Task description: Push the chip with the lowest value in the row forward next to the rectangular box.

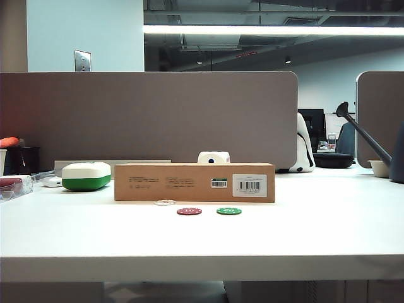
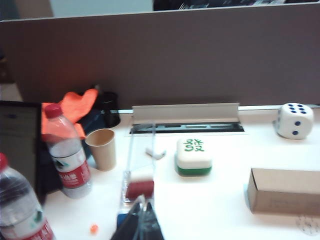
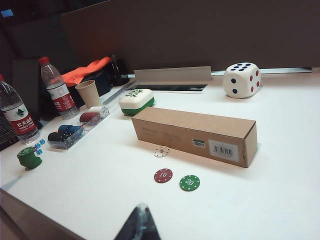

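Lying just beside rectangular box [image 3: 195, 134] — white chip [image 3: 161, 151]; left gripper [image 2: 137, 220], right gripper [image 3: 139, 222] raised over bench's near edge, jaws fully shut.

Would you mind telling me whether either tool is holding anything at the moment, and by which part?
Nothing is held: the left tool and right tool hang clear above the table, carrying nothing.

You get even, bright light from the ceiling strip [image 1: 271, 29] above the partition [image 1: 148, 117]; the table [image 1: 202, 237] near it glares white. Shadows under the rectangular box [image 3: 195, 132] are faint. The left wrist view is soft and blurred; the right wrist view is sharper.
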Controlling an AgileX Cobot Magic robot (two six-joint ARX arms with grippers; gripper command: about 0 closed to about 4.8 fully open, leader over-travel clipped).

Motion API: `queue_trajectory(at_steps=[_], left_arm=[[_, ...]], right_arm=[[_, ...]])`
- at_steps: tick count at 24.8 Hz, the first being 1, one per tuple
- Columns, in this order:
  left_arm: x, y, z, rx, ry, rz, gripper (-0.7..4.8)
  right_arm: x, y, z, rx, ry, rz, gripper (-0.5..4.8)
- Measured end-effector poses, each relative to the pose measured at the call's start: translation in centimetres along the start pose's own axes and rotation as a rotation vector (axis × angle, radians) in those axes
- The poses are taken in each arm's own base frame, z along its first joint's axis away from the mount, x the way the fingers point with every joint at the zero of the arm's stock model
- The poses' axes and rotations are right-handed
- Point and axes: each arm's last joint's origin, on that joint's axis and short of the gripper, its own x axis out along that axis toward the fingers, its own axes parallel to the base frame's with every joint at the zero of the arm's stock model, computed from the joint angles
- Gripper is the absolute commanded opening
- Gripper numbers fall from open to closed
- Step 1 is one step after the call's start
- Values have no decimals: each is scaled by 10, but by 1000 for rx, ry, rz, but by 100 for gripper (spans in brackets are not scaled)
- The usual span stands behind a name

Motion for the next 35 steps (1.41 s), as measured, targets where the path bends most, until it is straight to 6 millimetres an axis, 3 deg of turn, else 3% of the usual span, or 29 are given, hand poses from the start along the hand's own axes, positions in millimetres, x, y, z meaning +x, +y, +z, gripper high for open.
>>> queue_trajectory(at_steps=[5, 11, 24, 35], left_arm=[[5, -7, -55, -14, -4, -34, -5], [17, -13, -102, -95, -57, -51, -5], [27, -22, -146, -95, -69, -104, -5], [30, -23, -163, -98, -137, -101, -5]], right_arm=[[0, 0, 0, 0, 0, 0, -9], [0, 0, 0, 0, 0, 0, -9], [0, 0, 0, 0, 0, 0, -9], [0, 0, 0, 0, 0, 0, -9]])
